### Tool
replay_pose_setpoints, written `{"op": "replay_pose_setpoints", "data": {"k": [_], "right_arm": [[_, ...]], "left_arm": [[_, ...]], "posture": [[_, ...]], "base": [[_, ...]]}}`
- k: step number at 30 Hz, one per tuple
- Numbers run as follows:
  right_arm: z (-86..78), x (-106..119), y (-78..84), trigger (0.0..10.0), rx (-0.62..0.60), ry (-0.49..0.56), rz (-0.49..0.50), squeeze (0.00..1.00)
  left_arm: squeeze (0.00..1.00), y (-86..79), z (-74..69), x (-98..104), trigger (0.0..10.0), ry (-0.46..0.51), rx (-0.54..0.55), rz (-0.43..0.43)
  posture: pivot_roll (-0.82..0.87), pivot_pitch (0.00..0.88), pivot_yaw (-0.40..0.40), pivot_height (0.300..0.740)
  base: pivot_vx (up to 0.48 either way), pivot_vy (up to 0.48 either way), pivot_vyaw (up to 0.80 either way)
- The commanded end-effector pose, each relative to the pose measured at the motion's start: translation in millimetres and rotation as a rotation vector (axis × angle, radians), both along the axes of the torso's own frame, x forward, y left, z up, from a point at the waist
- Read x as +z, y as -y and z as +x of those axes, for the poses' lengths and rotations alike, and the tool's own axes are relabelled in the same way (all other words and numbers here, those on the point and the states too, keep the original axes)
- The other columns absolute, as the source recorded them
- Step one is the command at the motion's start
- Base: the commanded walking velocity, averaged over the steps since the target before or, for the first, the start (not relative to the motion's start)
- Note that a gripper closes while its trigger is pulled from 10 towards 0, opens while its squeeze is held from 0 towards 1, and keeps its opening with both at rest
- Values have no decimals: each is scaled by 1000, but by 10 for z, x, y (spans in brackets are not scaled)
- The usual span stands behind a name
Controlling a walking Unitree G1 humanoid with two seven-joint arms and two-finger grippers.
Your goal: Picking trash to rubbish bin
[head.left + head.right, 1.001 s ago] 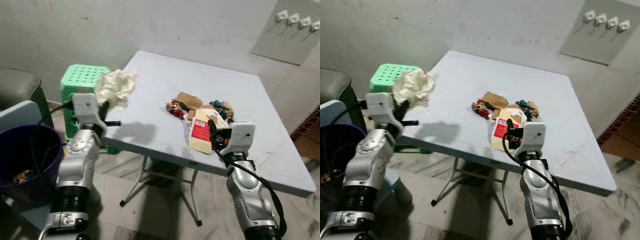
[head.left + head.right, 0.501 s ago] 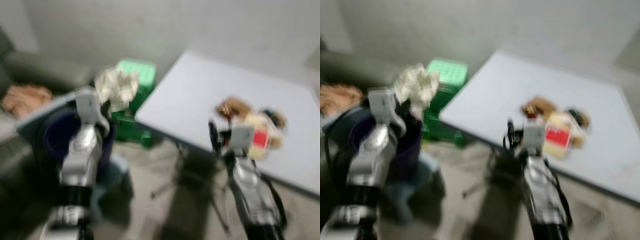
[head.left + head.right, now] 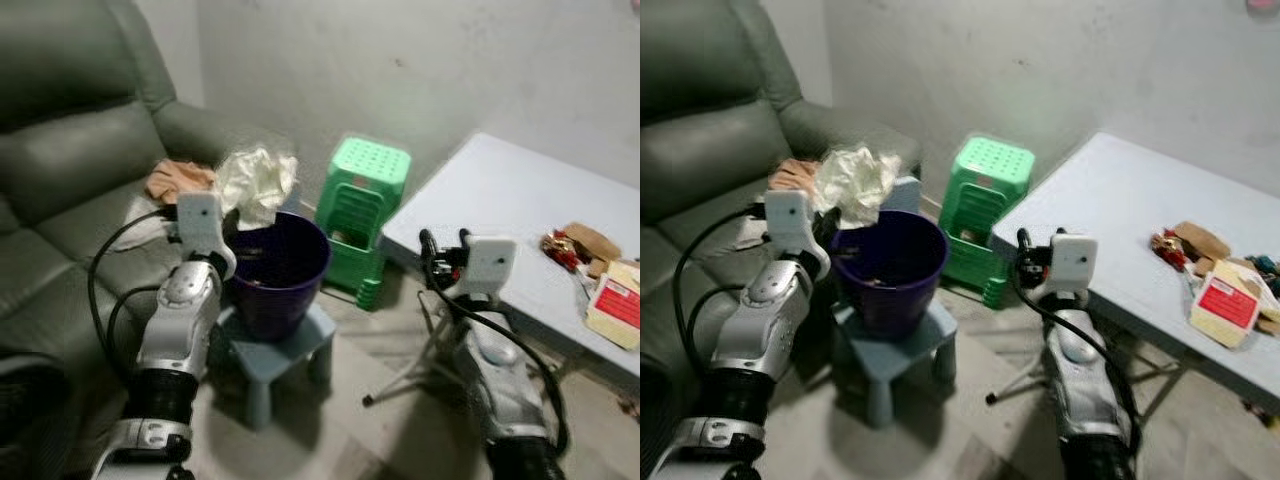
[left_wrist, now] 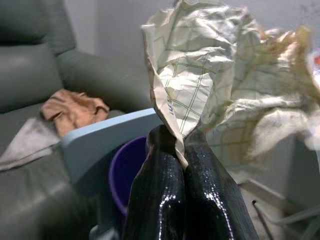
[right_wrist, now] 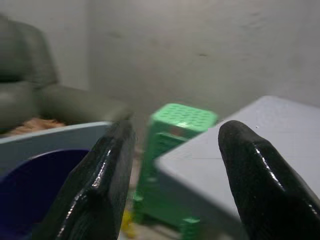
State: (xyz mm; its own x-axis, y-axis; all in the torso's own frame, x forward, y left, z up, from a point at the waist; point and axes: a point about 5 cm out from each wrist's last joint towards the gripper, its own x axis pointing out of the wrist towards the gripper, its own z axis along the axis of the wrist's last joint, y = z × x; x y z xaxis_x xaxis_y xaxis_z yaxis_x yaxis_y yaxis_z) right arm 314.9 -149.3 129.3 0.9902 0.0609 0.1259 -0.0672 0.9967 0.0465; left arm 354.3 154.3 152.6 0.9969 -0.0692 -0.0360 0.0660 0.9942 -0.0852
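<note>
Purple plastic rubbish bin (image 3: 280, 268) stands on a small grey-blue stool (image 3: 290, 345), and everything else places itself around it. Just above the bin's rim on the sofa side, the left claw (image 4: 181, 145) has its two black fingers pressed together on a lower fold of a crumpled cream sheet of checked paper (image 3: 256, 185), which billows over the bin's opening. Behind the bin sits a dark green leather sofa (image 3: 70, 150) with a peach-coloured cloth (image 3: 178, 178) lying on its seat. Beside the bin, toward the wall, is a green perforated plastic stool (image 3: 363, 215). Beyond that stool stands a pale grey folding counter (image 3: 500, 195); more trash lies on it well apart from the bin: a cream-and-red flat carton (image 3: 617, 308) and a heap of brown and red wrappers (image 3: 572, 245). The right claw (image 3: 444, 243) hangs in the air between the bin and the counter's edge, its fingers spread wide and holding nothing.
</note>
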Motion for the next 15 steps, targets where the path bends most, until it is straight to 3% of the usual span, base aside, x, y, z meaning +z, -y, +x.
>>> {"op": "replay_pose_setpoints", "data": {"k": [1,11,15], "right_arm": [[7,39,103,10000,-21,10,-7,0],[-87,-37,77,10000,4,-4,1,0],[-103,-40,79,10000,10,-4,4,0]], "left_arm": [[0,107,14,65,10000,19,-34,-7],[0,40,0,57,10000,9,-15,-19],[0,20,3,37,10000,6,7,-22]], "posture": [[38,0,-112,740],[37,0,-115,740],[34,0,-116,740]], "base": [[251,0,0],[336,0,0],[0,0,0]]}}
